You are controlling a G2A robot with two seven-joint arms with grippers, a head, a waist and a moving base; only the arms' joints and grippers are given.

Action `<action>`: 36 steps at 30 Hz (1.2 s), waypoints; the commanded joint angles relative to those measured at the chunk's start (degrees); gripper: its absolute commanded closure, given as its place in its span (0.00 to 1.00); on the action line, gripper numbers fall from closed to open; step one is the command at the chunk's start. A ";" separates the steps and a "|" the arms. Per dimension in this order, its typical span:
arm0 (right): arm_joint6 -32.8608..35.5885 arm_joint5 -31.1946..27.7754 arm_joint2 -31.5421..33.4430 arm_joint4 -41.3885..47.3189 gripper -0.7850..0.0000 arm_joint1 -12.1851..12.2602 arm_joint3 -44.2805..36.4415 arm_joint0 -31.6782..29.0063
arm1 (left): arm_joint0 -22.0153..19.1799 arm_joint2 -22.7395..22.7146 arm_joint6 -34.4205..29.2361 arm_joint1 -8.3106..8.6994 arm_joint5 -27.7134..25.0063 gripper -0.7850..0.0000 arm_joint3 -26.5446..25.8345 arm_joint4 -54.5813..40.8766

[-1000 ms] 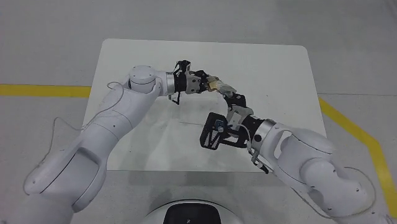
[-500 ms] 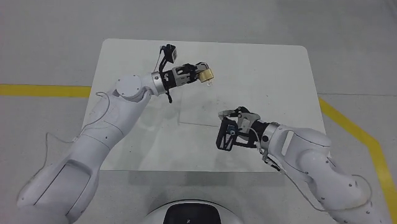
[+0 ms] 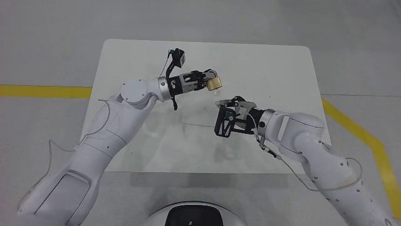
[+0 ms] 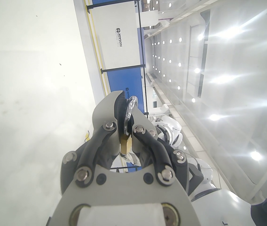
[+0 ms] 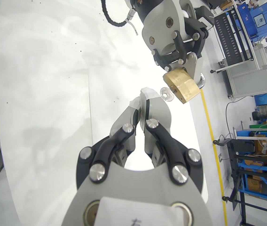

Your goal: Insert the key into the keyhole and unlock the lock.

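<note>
Two grippers are hanging above the table (image 3: 269,63): the left gripper (image 5: 187,69) is clamping the lock (image 5: 181,85), with the key (image 5: 166,94) seemingly sitting in it. The right gripper (image 5: 144,99), pinched closed and empty, is hovering just beside. Any push while closed is risking knocking the key out.

The left arm (image 3: 106,138) comes up from the near left, bends at the elbow and runs its forearm to the right over the middle of the table. Its wrist is level, and the left gripper (image 3: 203,81) points right with its fingers clamped on the lock (image 3: 215,83), held off the surface. The right arm (image 3: 313,151) comes in from the near right, forearm angled to the far left. The right gripper (image 5: 144,95) points at the left one from just beside it, its two taped fingers (image 5: 135,102) pressed together.
</note>
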 commanded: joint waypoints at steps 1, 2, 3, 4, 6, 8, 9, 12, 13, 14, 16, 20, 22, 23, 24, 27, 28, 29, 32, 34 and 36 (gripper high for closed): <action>-0.26 0.08 -0.05 0.31 1.00 -0.17 0.85 0.49 | 0.19 -0.18 -0.40 -0.01 0.43 1.00 -0.38 -0.19; -0.40 0.07 -0.04 0.41 1.00 -0.24 1.19 0.66 | 0.27 -0.26 -0.55 0.00 0.50 1.00 -0.57 -0.06; -0.52 0.06 -0.02 0.48 1.00 -0.30 1.46 0.77 | 0.37 -0.30 -0.72 0.01 0.68 1.00 -0.73 0.11; -0.56 0.05 0.01 0.51 1.00 -0.36 1.70 0.82 | 0.45 -0.38 -0.80 0.02 0.84 1.00 -0.89 0.22; -0.65 -0.08 0.08 0.48 1.00 -0.45 1.96 0.91 | 0.65 -0.48 -1.09 0.04 0.96 1.00 -1.28 0.51; -0.79 -0.14 0.20 0.50 1.00 -0.53 2.18 0.92 | 0.88 -0.53 -1.31 0.04 1.02 1.00 -1.67 0.79; -0.84 -0.22 0.28 0.47 1.00 -0.56 2.25 0.91 | 0.99 -0.57 -1.31 0.03 1.06 1.00 -1.82 0.90; -0.90 -0.23 0.59 0.48 1.00 -0.65 2.36 0.77 | 1.29 -0.61 -1.46 -0.01 1.27 1.00 -2.29 1.11; -0.84 -0.23 0.69 0.47 1.00 -0.67 2.33 0.69 | 1.38 -0.63 -1.54 -0.02 1.40 1.00 -2.44 1.16; -0.85 -0.21 0.83 0.56 1.00 -0.69 2.28 0.59 | 1.45 -0.70 -1.60 -0.03 1.39 1.00 -2.57 1.21; -0.89 -0.07 1.20 0.59 1.00 -0.72 2.14 0.30 | 1.63 -0.87 -1.53 -0.04 1.33 1.00 -2.72 1.28; -1.57 0.56 2.13 0.27 1.00 -0.71 1.18 -0.82 | 2.06 -1.36 -0.95 -0.04 0.57 1.00 -3.02 1.45; -2.42 1.04 2.81 -0.38 0.85 -0.64 0.63 -1.69 | 2.38 -1.69 0.50 -0.03 -0.51 1.00 -3.24 2.14; -2.46 1.52 3.17 -1.00 0.56 -0.59 0.29 -2.29 | 2.57 -1.83 1.56 -0.03 -1.20 1.00 -3.40 2.74; -0.73 2.63 3.58 -2.64 0.00 -0.52 -0.14 -3.00 | 2.76 -1.90 2.65 -0.04 -1.60 1.00 -3.48 3.52; 10.33 4.85 2.46 -10.46 0.00 -0.42 -4.05 -4.97 | 3.33 -1.83 2.83 -0.25 1.18 1.00 -3.72 1.68; 10.33 4.85 2.46 -10.46 0.00 -0.42 -4.05 -4.97 | 3.30 -1.93 2.63 -0.32 2.96 1.00 -3.46 0.60; 10.33 4.85 2.46 -10.46 0.00 -0.42 -4.05 -4.97 | 3.30 -2.00 2.52 -0.44 5.21 1.00 -3.09 -0.95; 10.33 4.85 2.46 -10.46 0.00 -0.42 -4.05 -4.97 | 3.27 -2.01 2.38 -0.49 6.14 1.00 -2.95 -1.56; 10.33 4.85 2.46 -10.46 0.00 -0.42 -4.05 -4.97 | 3.27 -2.01 2.38 -0.49 6.14 1.00 -2.95 -1.56; 10.33 4.85 2.46 -10.46 0.00 -0.42 -4.05 -4.97 | 3.27 -2.01 2.38 -0.49 6.14 1.00 -2.95 -1.56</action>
